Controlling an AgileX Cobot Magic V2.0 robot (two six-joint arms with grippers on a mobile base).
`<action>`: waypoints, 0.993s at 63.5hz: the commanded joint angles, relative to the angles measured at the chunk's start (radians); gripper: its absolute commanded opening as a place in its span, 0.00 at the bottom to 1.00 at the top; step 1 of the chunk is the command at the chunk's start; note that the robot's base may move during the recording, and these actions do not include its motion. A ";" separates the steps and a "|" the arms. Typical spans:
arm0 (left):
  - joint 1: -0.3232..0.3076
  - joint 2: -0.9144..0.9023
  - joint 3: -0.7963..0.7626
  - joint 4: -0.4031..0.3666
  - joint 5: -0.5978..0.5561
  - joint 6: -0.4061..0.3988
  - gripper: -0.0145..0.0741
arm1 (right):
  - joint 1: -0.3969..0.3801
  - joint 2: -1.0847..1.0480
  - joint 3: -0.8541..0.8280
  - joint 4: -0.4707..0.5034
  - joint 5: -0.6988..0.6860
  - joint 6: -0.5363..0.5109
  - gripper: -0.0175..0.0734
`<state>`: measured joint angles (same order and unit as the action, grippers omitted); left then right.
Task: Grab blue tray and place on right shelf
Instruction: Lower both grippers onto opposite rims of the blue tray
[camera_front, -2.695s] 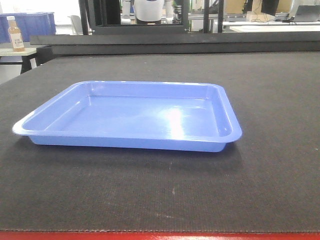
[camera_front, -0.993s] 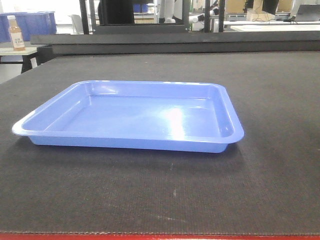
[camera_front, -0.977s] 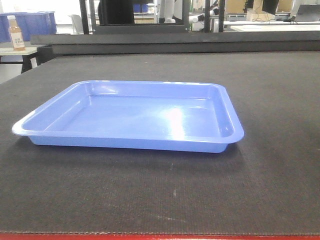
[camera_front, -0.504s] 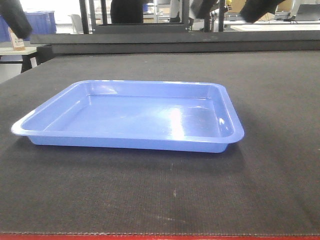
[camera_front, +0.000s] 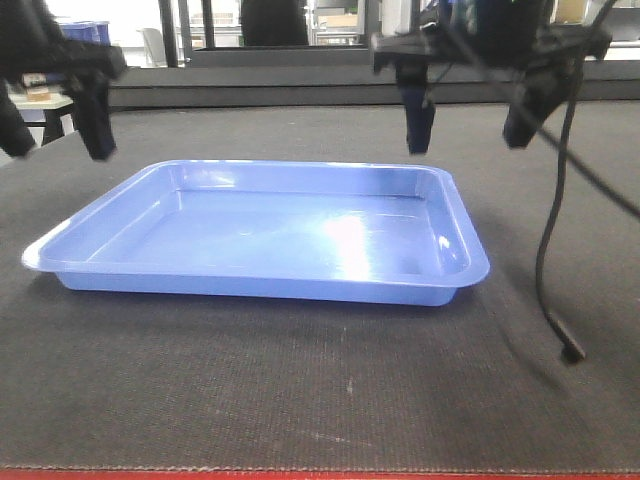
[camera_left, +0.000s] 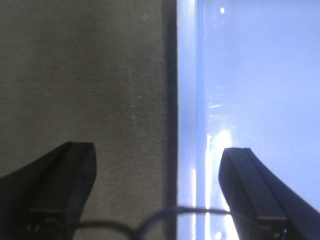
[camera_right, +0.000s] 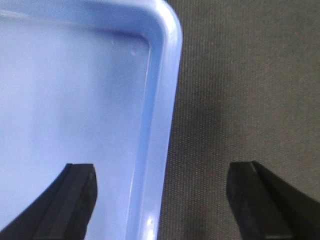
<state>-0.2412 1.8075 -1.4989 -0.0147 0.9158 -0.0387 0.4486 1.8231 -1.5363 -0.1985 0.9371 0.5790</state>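
The light-blue tray (camera_front: 270, 235) lies flat on the dark mat. My left gripper (camera_front: 55, 135) is open and hangs above the tray's left rim. In the left wrist view (camera_left: 159, 152) its fingers straddle that rim (camera_left: 187, 100), one over the mat and one over the tray floor. My right gripper (camera_front: 468, 130) is open above the tray's far right corner. In the right wrist view (camera_right: 162, 172) its fingers straddle the right rim of the tray (camera_right: 75, 90). Neither gripper touches the tray. The right shelf is out of view.
A black cable (camera_front: 545, 260) hangs from the right arm down to the mat (camera_front: 300, 400) beside the tray. A dark raised ledge (camera_front: 250, 85) runs along the back. A deep blue bin (camera_front: 85, 30) stands far left. The table's red front edge (camera_front: 300, 474) is near.
Both arms have come down into view from above; the grippers now hang over the tray's left and right rims. The tray has barely moved.
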 joint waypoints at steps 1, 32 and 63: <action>-0.008 -0.008 -0.039 -0.051 -0.027 -0.012 0.64 | -0.002 -0.022 -0.037 -0.028 -0.039 0.007 0.88; -0.008 0.096 -0.039 -0.095 -0.032 -0.012 0.64 | -0.002 0.098 -0.034 0.057 -0.051 0.007 0.88; -0.008 0.104 -0.039 -0.101 -0.023 -0.012 0.19 | -0.002 0.110 -0.034 0.057 -0.043 0.007 0.24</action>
<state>-0.2412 1.9659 -1.5051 -0.1009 0.9111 -0.0399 0.4470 1.9887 -1.5435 -0.1234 0.9020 0.5961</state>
